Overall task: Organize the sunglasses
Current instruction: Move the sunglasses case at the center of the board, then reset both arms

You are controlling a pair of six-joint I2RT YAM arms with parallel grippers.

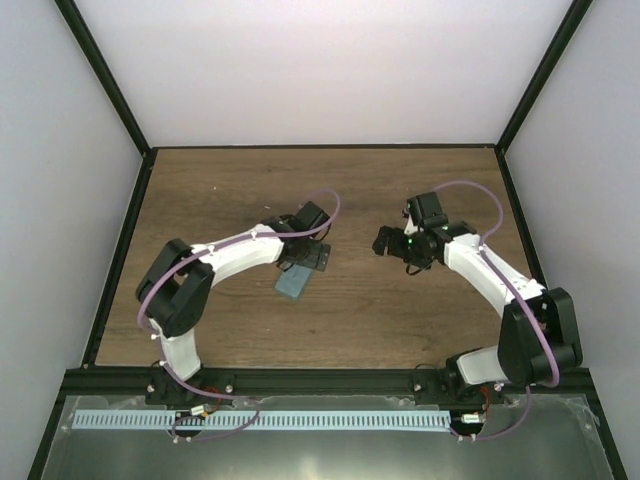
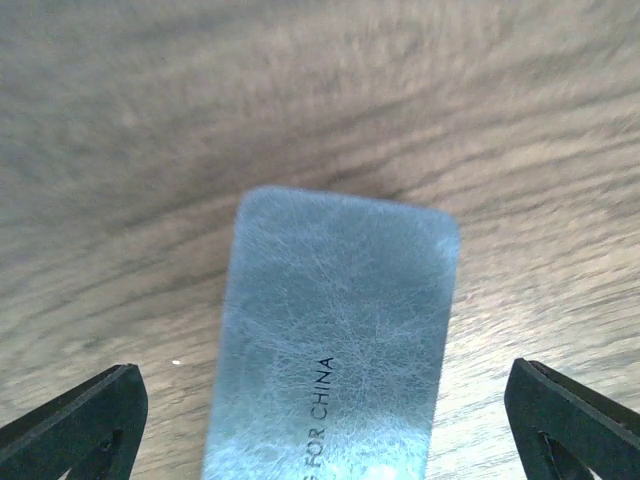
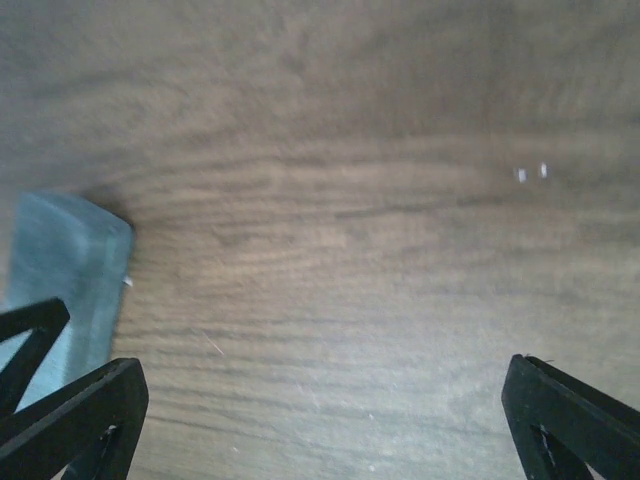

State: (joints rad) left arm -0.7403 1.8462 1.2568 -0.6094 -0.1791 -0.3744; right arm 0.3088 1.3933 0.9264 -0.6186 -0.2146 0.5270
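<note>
A brown wooden table [image 1: 400, 320] sits between white walls. My left gripper [image 2: 320, 400] is spread wide with a finger on either side of a blue-grey case [image 2: 340, 330]. The case lies shut and flat on the wood, and neither finger touches it. My right gripper [image 3: 320, 400] is just as wide and holds nothing. It is over bare wood, with the case's end at its left. The sunglasses show in none of my views.
</note>
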